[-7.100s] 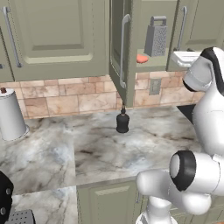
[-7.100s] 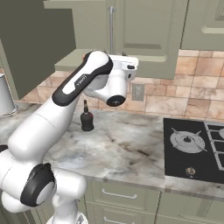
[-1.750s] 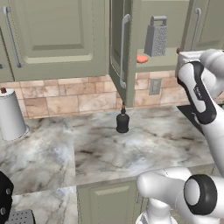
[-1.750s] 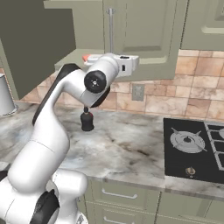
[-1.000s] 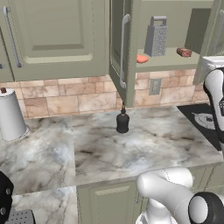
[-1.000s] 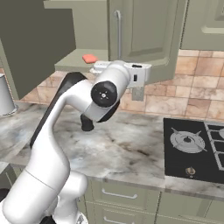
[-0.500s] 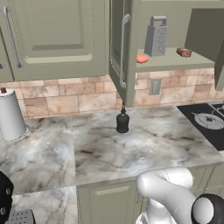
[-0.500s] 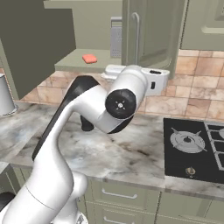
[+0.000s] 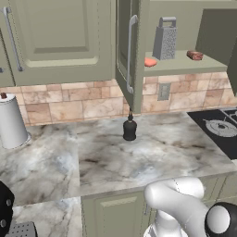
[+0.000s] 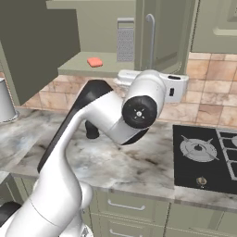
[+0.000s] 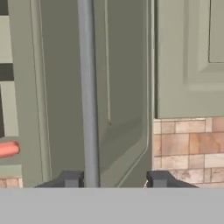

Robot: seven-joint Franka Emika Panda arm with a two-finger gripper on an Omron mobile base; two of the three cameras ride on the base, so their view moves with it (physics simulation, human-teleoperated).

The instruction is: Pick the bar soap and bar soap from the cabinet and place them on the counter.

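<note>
**A:** Where are the soaps?

**B:** Both on the shelf of the open cabinet (image 9: 185, 65). In the left base view the salmon-orange bar soap (image 9: 150, 62) lies at upper centre, just left of the steel grater (image 9: 165, 39), and the dark red-brown bar soap (image 9: 195, 55) sits toward the upper right of the same shelf. The right base view shows the orange one at upper left, left of the grater. In the hand view its end pokes in at the left edge, low down.

**A:** And the gripper?

**B:** In the hand view the gripper (image 11: 114, 179) has its two dark tips set wide apart at the bottom, the door's bar handle between them. It faces a cabinet door (image 11: 109, 87); the long steel bar handle (image 11: 88, 87) runs down the frame beside the left tip. Tiled backsplash fills the lower right.

**A:** What has changed since the earlier pictures?

**B:** The right-hand door, shut in the earliest pictures, is now swung far out, so the whole shelf shows in the left base view. The arm, which stood at the right edge of that view, has left that spot. In the right base view the hand has travelled rightward across the cabinet front.

**A:** And the counter (image 9: 111, 152)?

**B:** As before: the black bottle (image 9: 129, 128) stands at middle, the white canister (image 9: 11, 121) at far left, the stove top (image 9: 217, 127) at right.
</note>
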